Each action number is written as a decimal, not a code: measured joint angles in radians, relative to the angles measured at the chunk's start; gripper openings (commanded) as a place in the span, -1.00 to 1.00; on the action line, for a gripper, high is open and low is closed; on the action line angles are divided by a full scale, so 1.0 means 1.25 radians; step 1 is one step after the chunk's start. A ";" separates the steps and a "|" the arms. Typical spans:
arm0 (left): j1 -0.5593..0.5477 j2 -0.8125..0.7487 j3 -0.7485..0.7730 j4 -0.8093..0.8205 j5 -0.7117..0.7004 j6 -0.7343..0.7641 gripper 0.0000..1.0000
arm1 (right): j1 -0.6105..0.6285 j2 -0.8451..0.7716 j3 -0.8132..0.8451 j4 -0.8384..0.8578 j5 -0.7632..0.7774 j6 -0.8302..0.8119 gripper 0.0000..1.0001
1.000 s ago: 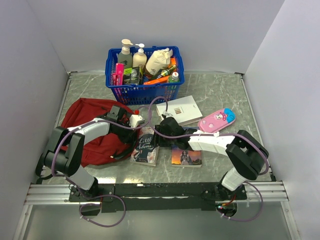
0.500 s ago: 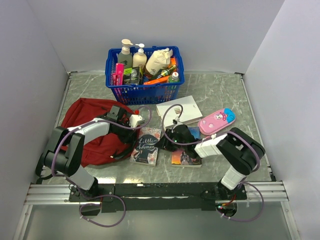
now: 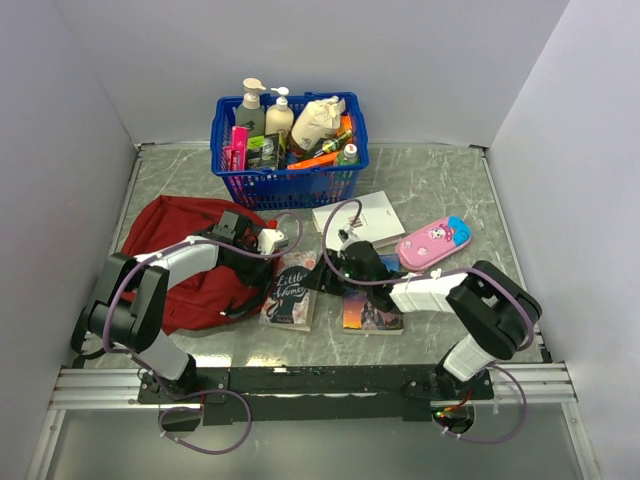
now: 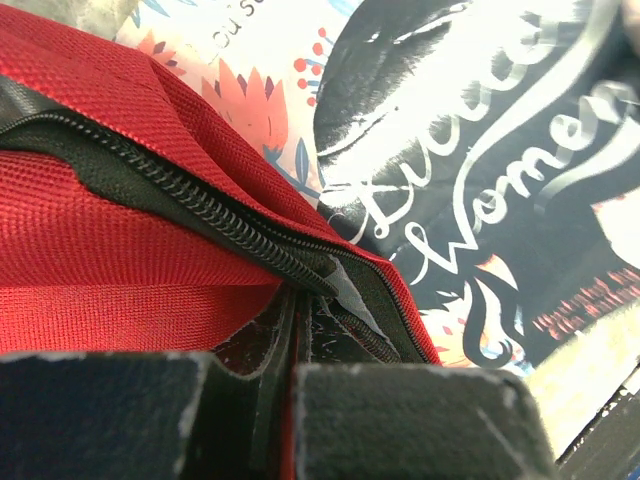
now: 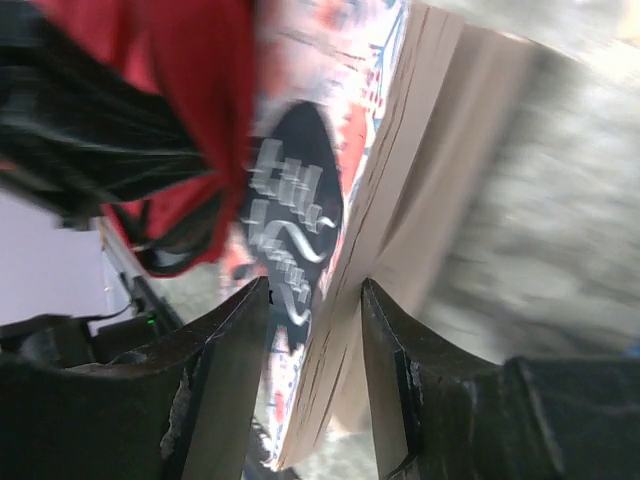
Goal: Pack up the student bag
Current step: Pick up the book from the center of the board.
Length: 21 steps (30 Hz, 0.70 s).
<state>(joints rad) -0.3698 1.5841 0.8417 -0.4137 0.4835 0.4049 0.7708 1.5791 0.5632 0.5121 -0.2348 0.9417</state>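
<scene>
Red student bag [image 3: 170,225] lip clamped, book [image 3: 291,292] alongside

Black-white arms [image 3: 185,258], purple cables [image 3: 108,297], seemingly scuffed tools [image 5: 315,290]

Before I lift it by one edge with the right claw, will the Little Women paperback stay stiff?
Likely droops: the right claw straddles the Little Women paperback at one page edge only. Its cover shows glare, so may slip. Thick page block suggests some weight.

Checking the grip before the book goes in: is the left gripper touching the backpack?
Touching. The left wrist view shows the left gripper shut on the zipper edge of the backpack, red fabric pinched between its fingers.
</scene>
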 measured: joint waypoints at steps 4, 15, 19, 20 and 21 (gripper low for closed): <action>0.000 0.000 0.000 0.000 0.000 0.000 -0.98 | 0.020 -0.018 0.050 -0.019 0.001 -0.016 -0.02; 0.000 0.000 0.000 0.001 0.001 0.000 -0.98 | 0.027 0.023 0.083 -0.066 0.008 -0.034 -0.10; -0.001 0.000 0.000 0.001 0.002 0.000 -0.98 | 0.027 0.026 0.095 -0.110 0.021 -0.051 -0.43; -0.001 0.000 0.000 0.001 0.002 0.000 -0.98 | 0.027 0.026 0.096 -0.116 0.024 -0.055 -0.68; -0.001 0.000 0.000 0.001 0.002 0.000 -0.98 | 0.027 0.026 0.096 -0.121 0.025 -0.055 -0.82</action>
<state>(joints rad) -0.3710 1.5837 0.8417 -0.4129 0.4854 0.4053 0.8047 1.6112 0.6827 0.3614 -0.2031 0.8730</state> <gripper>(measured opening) 0.023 0.314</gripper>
